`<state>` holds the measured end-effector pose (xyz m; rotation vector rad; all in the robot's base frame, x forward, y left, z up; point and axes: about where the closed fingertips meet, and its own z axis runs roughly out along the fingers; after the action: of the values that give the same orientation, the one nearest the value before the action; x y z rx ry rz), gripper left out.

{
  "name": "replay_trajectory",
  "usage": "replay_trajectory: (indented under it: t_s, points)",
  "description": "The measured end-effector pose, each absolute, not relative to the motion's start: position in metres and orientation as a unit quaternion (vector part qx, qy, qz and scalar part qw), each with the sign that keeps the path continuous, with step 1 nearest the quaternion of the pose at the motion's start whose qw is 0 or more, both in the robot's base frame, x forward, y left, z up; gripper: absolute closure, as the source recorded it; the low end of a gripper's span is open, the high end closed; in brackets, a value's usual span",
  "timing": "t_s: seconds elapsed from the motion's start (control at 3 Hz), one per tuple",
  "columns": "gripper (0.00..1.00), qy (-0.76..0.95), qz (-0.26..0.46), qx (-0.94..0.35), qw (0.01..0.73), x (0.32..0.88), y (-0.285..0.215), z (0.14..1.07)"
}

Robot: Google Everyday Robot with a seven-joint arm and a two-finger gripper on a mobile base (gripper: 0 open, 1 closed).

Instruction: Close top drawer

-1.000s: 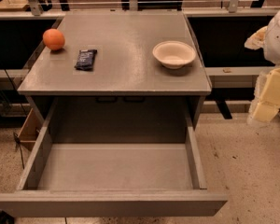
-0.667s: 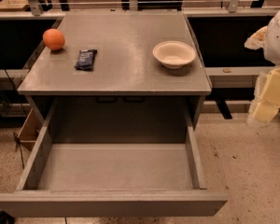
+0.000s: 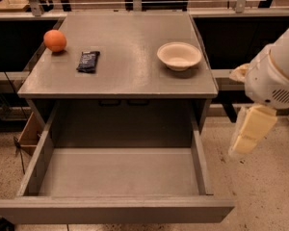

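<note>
The tool (image 3: 245, 138) hangs low over the floor; it is wide open. The top drawer (image 3: 118, 173) stands pulled fully out, to the left of the tool and lower. To close it well, I think the tool must come in front of the front panel (image 3: 111, 210), near its middle, and push straight inward.

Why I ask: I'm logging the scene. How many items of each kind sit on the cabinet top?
Orange: 1
Dark packet: 1
Bowl: 1
Total: 3
The gripper hangs to the right of the open top drawer.
</note>
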<state>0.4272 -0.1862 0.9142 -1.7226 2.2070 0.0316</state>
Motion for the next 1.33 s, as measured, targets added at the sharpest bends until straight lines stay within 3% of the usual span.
replay_trajectory:
  t_s: [1.0, 1.33]
  points:
    - [0.00, 0.762, 0.100, -0.614, 0.180, 0.373, -0.119, 0.802]
    - [0.00, 0.762, 0.100, -0.614, 0.180, 0.373, -0.119, 0.802]
